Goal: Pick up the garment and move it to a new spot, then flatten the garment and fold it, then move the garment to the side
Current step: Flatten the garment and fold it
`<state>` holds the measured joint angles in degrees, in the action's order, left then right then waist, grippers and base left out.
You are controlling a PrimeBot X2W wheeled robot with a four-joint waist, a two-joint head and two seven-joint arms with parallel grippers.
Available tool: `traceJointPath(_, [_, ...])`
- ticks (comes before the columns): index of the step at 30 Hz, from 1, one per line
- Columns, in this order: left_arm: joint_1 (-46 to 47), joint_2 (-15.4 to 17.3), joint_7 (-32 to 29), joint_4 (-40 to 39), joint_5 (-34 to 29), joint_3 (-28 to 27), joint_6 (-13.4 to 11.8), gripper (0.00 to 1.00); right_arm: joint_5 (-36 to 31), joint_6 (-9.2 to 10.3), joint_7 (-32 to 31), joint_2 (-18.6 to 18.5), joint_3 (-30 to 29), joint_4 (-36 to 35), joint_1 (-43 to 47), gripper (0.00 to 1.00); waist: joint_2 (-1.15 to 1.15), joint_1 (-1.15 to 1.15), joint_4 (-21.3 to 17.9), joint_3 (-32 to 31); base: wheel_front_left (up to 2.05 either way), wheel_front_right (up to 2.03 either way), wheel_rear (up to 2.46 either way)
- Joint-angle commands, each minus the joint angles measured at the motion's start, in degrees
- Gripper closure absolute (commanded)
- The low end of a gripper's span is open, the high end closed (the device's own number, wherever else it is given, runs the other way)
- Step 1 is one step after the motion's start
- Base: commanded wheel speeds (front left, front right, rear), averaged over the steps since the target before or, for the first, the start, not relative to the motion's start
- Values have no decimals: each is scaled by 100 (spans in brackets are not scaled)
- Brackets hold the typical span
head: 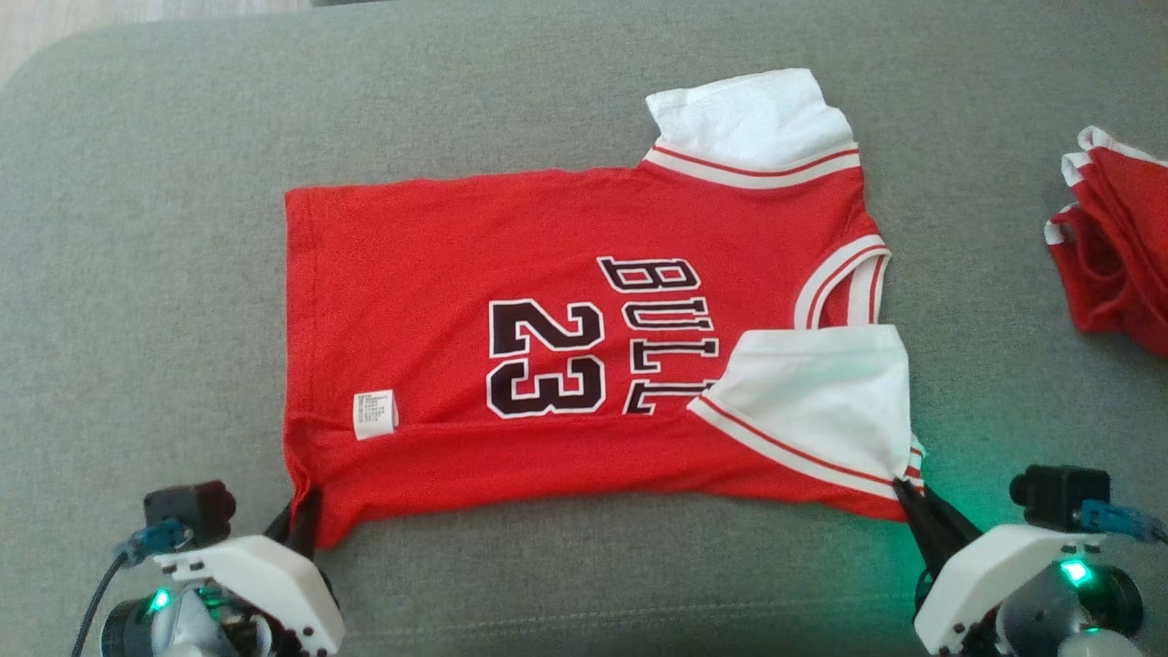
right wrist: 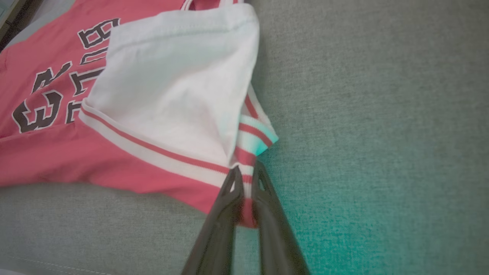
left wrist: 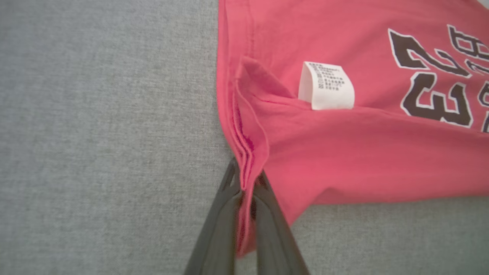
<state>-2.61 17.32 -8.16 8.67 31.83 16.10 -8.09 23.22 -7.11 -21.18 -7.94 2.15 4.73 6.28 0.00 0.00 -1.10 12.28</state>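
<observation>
While both arms sit at near edge of grey cushion (head: pixel 137 274), L gripper (head: pixel 303 513) is clamped on near-left hem corner of jersey (head: pixel 438 274), red cloth pinched btwn its fingers. R gripper (head: pixel 911 493) is closed on near-right shoulder corner, at striped trim just below white sleeve (head: pixel 821 392), which lies folded over onto red front. Jersey is spread mid-cushion, hem to left, neck to right, "BULL" + "23" print up. Small care label (head: pixel 375 413) shows nr left hem. Beyond, far sleeve (head: pixel 748 114) points toward far edge. At right edge, red-white garment (head: pixel 1113 255) bunched, well apart.
</observation>
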Motion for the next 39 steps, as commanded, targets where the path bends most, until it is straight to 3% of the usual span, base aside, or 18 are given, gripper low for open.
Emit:
traceJointPath(1, [102, 154, 33, -156, 11, -257, -72, 100, 53, -37, -16, -59, 56, -205, -2, 90, 0, 0, -8, -26, 0, 0, 0])
traceJointPath(2, [101, 150, 85, -156, -12, -268, -103, 54, 42, -37, -39, -40, 53, -226, 29, 53, 0, 0, -12, -43, 0, 0, 0])
traceJointPath(3, [96, 150, 114, -137, -40, -263, -128, 0, 29, -37, -57, -13, 45, -242, 54, 0, 0, 0, -17, -67, 0, 0, 0])
traceJointPath(7, [72, 154, 430, -98, -308, -254, -337, 0, -141, -37, 143, 37, 29, -438, 51, 0, 0, 0, -58, -164, 0, 0, 0])
traceJointPath(12, [99, 19, 1245, -407, -777, -289, -772, 0, -495, -37, 1060, -30, -44, -891, -150, 0, 0, 0, -75, -307, 0, 0, 0])
traceJointPath(15, [187, -52, 1589, -647, -950, -258, -872, 0, -734, -37, 1406, -74, -78, -1093, -267, 0, 0, 0, -68, -373, 0, 0, 0])
traceJointPath(21, [385, -44, 1941, -891, -1127, -222, -872, 0, -973, -37, 1711, -48, -4, -1471, -409, 0, 0, 0, -79, -447, 0, 0, 0])
traceJointPath(33, [514, -21, 1856, -1016, -1156, -142, -891, 0, -930, -37, 1711, -9, 107, -1718, -524, 0, 0, 0, -125, -372, 0, 0, 0])
traceJointPath(39, [1178, -59, 1651, -707, -1047, -34, -644, 0, -844, -37, 1713, 7, 101, -1731, -640, 0, 0, 0, -110, -24, 0, 0, 0])
